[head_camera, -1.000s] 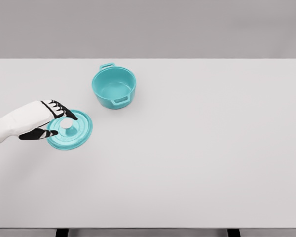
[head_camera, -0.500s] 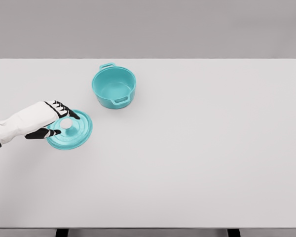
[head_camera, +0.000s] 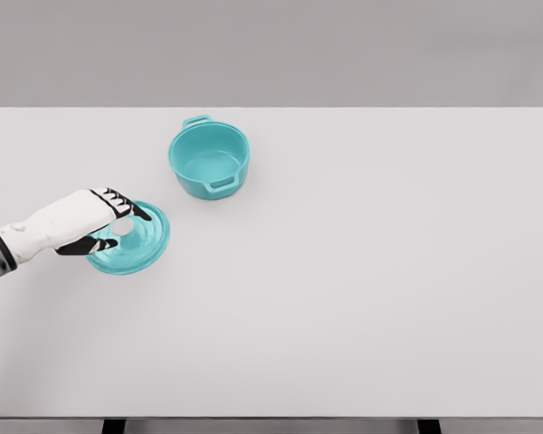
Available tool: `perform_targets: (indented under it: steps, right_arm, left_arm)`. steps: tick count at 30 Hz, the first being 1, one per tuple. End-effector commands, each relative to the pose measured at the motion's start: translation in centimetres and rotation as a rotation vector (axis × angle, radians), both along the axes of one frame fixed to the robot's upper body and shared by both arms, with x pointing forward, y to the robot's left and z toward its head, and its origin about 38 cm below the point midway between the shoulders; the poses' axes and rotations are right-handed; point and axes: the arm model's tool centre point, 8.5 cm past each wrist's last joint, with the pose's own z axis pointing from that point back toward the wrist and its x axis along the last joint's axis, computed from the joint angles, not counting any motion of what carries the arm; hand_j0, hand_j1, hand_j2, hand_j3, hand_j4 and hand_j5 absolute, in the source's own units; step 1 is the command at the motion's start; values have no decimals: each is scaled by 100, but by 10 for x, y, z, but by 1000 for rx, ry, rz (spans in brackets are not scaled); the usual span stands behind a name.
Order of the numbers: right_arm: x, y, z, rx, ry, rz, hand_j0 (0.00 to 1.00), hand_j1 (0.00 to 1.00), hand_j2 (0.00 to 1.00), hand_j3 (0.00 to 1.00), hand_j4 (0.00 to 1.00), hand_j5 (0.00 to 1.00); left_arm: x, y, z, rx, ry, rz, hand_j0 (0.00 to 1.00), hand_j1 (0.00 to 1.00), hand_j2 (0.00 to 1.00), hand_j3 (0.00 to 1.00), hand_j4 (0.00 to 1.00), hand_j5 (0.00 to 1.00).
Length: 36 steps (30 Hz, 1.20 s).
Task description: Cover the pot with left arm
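Sitting on a big white table (head_camera: 362,298), near its far side and left of the middle, is a teal pot (head_camera: 209,161). It stands upright and its top is open, so you can see down to the bottom inside. It has two small handles, one on the far side and one on the near side. The lid (head_camera: 129,238) lies flat on the table, nearer and to the left of the pot. The two are close, but a strip of bare table shows between them. The lid is teal too, with a pale round knob (head_camera: 122,227) in its middle. Between the lid and the pot there is only that bare strip. The left hand (head_camera: 80,223) comes in from the left edge, white with black on the fingers. It reaches over the left part of the lid. The fingers (head_camera: 127,207) curve over the far side of the knob, and the thumb (head_camera: 98,245) sits on the near side. They are partly curled, with the knob in the gap between them. I cannot tell if they are squeezing the knob or only close to it. The lid looks flat on the table, not lifted.
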Motion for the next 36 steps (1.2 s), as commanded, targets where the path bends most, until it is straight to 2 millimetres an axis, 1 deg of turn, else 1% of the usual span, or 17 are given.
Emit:
perform_targets:
  steps: [1, 6, 15, 20, 22, 24, 26, 31, 32, 36]
  right_arm:
    - [0, 0, 0, 0, -1, 0, 100, 100, 100, 100, 100, 100]
    - [0, 0, 0, 0, -1, 0, 100, 100, 100, 100, 100, 100]
    - [0, 0, 0, 0, 1, 0, 100, 100, 100, 100, 100, 100]
    - [0, 0, 0, 0, -1, 0, 100, 100, 100, 100, 100, 100]
    - [0, 0, 0, 0, 1, 0, 100, 100, 100, 100, 100, 100]
    - [0, 0, 0, 0, 1, 0, 100, 100, 100, 100, 100, 100]
    - [0, 0, 0, 0, -1, 0, 100, 100, 100, 100, 100, 100]
    - [0, 0, 0, 0, -1, 0, 100, 100, 100, 100, 100, 100]
    - [0, 0, 0, 0, -1, 0, 100, 100, 100, 100, 100, 100]
    - [0, 0, 0, 0, 1, 0, 100, 100, 100, 100, 100, 100]
  left_arm:
    - [0, 1, -2, -4, 4, 7, 74, 74, 74, 74, 74, 74]
    - [3, 6, -4, 13, 8, 20, 74, 74, 74, 74, 74, 74]
    - [9, 0, -6, 14, 14, 8, 73, 73, 73, 73, 73, 73]
    - [9, 1, -7, 15, 18, 10, 72, 72, 72, 72, 72, 72]
    - [8, 1, -7, 14, 19, 11, 68, 68, 68, 68, 68, 68]
    - [8, 1, -8, 14, 20, 12, 67, 67, 67, 67, 67, 67]
    - [8, 3, -13, 19, 36, 15, 65, 65, 65, 65, 65, 65]
    - [8, 3, -13, 18, 36, 16, 61, 61, 61, 61, 61, 61]
    - [8, 3, -13, 18, 36, 16, 58, 58, 58, 58, 58, 58]
    - [8, 4, -13, 15, 35, 18, 55, 55, 55, 55, 55, 55]
